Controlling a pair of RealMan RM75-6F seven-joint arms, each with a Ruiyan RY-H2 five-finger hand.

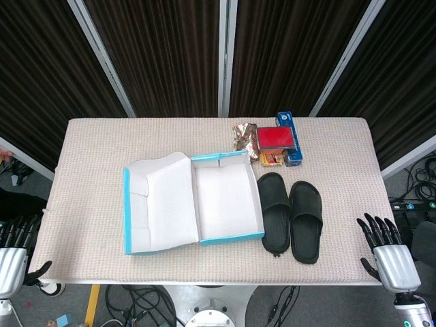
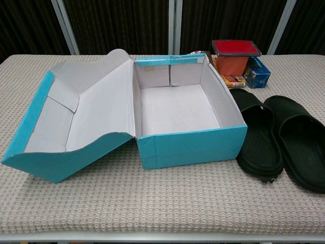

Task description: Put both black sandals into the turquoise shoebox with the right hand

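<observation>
Both black sandals lie side by side on the surface (image 1: 88, 146), just right of the turquoise shoebox (image 1: 228, 238): the left sandal (image 1: 275, 211) almost against the box's right wall, the right sandal (image 1: 306, 219) beside it, nearer our right hand (image 1: 390, 252). That hand hangs off the surface's right front corner, fingers apart, holding nothing; the left hand (image 1: 13, 248) waits likewise off the left corner, empty.

We judge the main risk to be the tight pairing: closing on one sandal could drag its neighbour or shove the light box sideways. A floppy sole could also catch on the box rim.

Open room lies in front of the sandals and to their right. Behind them a red-lidded container (image 1: 275, 137) and a blue box (image 1: 289, 136) crowd in.
</observation>
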